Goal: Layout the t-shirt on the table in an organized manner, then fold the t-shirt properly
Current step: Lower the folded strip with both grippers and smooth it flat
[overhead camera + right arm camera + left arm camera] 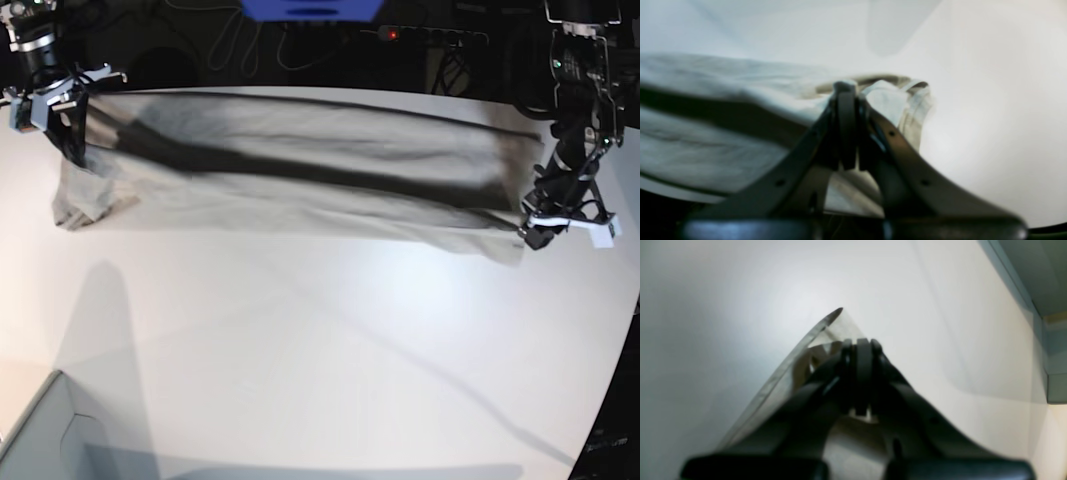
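The t-shirt (300,170) hung stretched between both arms over the far part of the table (330,340). The left gripper (527,232) and the right gripper (75,150) each stood clamped on one end of it. A pale box (45,440) sat at the near corner.

The t-shirt (300,170) is a plain light grey-beige with no print; a dark shadowed band runs along its length from about 9 o'clock to 3 o'clock in the base view. In the right wrist view the cloth (723,100) reads paler, almost off-white, with a darker tan edge near the grip. The table (320,340) is smooth matte white, crossed by soft grey shadows. Both grippers, left (535,232) and right (80,155), are black, with white fittings higher up. At 7 o'clock sits a pale grey-blue box corner (40,440). At 12 o'clock a bright blue object (310,8) stands against a black background, and beside it a small red light (393,34) glows.
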Robot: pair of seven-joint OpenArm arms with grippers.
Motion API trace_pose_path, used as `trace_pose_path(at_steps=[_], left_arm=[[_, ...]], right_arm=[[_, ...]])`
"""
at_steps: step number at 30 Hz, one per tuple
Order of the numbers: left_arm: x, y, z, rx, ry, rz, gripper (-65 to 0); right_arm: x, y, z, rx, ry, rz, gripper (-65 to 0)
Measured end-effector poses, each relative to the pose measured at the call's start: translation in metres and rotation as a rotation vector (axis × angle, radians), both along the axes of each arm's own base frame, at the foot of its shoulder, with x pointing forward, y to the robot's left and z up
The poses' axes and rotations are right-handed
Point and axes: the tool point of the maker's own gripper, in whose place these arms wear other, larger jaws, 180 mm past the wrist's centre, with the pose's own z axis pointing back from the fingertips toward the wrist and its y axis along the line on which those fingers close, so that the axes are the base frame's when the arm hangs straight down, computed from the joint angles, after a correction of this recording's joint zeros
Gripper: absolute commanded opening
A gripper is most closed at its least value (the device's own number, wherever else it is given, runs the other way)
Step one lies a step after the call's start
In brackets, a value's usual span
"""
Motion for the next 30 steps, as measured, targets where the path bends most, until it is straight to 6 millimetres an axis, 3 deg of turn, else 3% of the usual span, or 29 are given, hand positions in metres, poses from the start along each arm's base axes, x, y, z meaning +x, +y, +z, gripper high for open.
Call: trace_pose_path(at_steps=[5, 22, 30], left_arm=[[-0.004, -0.001, -0.004, -0.002, 0.012, -0.001, -64.9], [-0.010, 0.000, -0.007, 0.000, 0.022, -0.001, -64.9], [-0.010, 0.000, -0.007, 0.000, 0.022, -0.001, -64.9]], right_arm=[[-0.015, -0.009, -0.025, 0.008, 0.088, -0.014, -65.0], [-0.041, -0.004, -0.008, -0.013, 0.076, 0.022, -65.0], [-0.049, -0.008, -0.023, 0.010, 0.111, -0.003, -65.0]])
